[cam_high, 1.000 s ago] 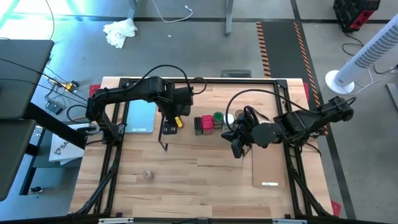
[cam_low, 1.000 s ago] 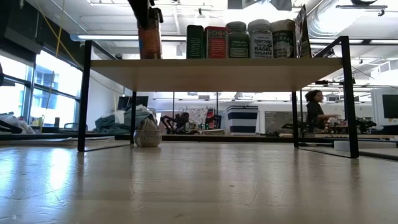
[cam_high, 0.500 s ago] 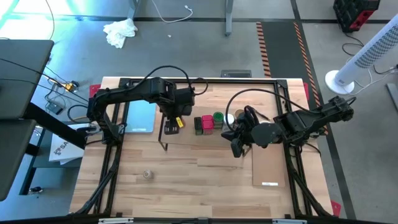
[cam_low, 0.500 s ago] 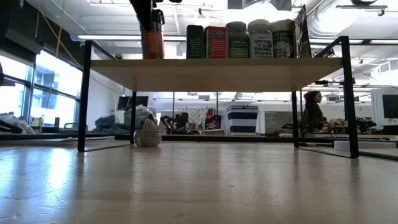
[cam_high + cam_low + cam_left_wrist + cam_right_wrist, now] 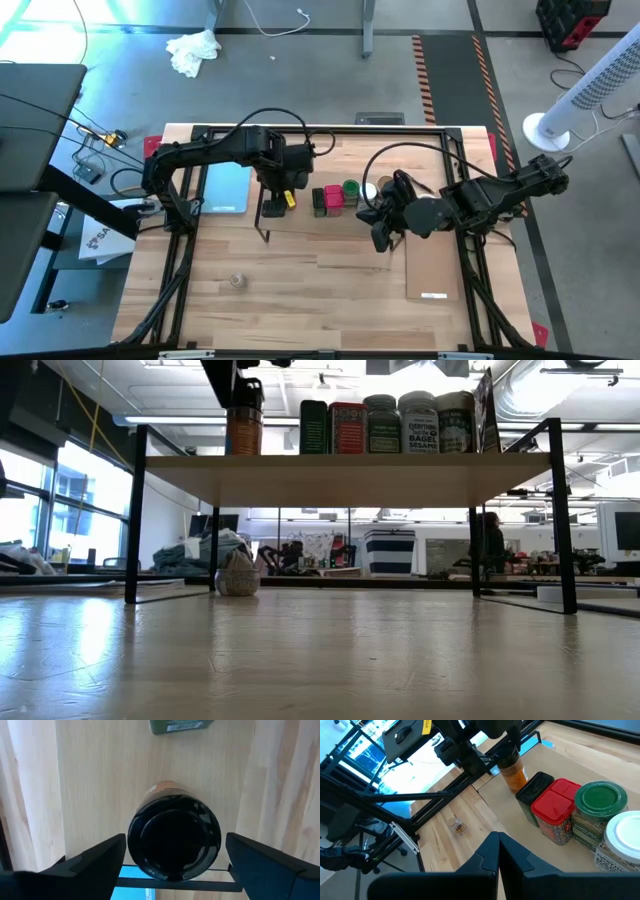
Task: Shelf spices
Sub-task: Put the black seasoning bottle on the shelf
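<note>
Left hand (image 5: 172,857) spread wide astride dark-lidded orange spice jar (image 5: 174,842), jar standing upright near left end of pale wooden-plank shelf (image 5: 350,468). Right hand (image 5: 498,851) pressed together, hovering off shelf's front edge, right half.

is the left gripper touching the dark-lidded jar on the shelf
Apart. The left wrist view shows the left gripper open, with shelf wood visible between each finger and the dark-lidded jar.
</note>
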`<state>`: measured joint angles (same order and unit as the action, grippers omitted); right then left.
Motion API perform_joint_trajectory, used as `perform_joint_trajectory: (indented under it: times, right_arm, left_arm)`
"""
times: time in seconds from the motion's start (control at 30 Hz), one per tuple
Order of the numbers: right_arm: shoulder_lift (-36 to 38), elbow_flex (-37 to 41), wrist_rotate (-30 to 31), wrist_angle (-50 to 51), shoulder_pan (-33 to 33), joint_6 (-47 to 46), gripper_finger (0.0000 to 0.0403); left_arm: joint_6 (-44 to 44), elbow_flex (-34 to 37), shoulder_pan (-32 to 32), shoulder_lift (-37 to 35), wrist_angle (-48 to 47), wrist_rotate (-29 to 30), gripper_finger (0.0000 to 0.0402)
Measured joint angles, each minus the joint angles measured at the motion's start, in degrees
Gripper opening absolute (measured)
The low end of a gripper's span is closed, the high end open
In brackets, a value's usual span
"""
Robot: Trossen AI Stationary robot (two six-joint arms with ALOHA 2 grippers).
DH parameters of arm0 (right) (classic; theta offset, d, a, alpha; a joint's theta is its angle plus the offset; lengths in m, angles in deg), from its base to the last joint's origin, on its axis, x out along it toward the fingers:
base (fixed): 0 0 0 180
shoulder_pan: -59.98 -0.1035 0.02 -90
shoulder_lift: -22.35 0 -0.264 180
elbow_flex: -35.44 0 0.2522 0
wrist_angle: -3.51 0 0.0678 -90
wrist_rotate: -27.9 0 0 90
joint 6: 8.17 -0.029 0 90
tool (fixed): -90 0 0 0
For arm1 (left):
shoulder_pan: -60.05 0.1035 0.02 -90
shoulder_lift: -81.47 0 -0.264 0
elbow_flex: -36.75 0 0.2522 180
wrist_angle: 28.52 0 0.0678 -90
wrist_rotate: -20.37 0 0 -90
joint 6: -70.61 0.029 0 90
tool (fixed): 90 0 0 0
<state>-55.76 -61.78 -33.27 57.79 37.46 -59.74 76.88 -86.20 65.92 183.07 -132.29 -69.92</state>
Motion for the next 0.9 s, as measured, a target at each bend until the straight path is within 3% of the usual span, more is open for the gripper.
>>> perform_joint_trajectory:
  times: [0.13, 0.3, 0.5, 0.9]
  right_arm:
    - [0.0, 0.0, 0.01, 0.01, 0.0, -0.03, 0.0]
    - [0.0, 0.0, 0.01, 0.04, 0.02, -0.03, 0.0]
    - [0.0, 0.0, -0.02, 0.08, 0.02, -0.03, 0.0]
    - [0.0, 0.0, 0.22, 0.96, 0.18, 0.43, 0.0]
  left_arm:
    - [0.41, -1.8, -0.09, -0.41, 0.01, 0.74, 0.0344]
    - [0.91, -4.75, -0.09, -2.62, 0.0, 8.18, 0.0344]
    - [-4.54, -5.01, -0.09, -4.77, -0.02, 13.85, 0.0344]
    - [-10.72, -5.03, -0.41, -11.72, -0.02, 15.01, 0.0344]
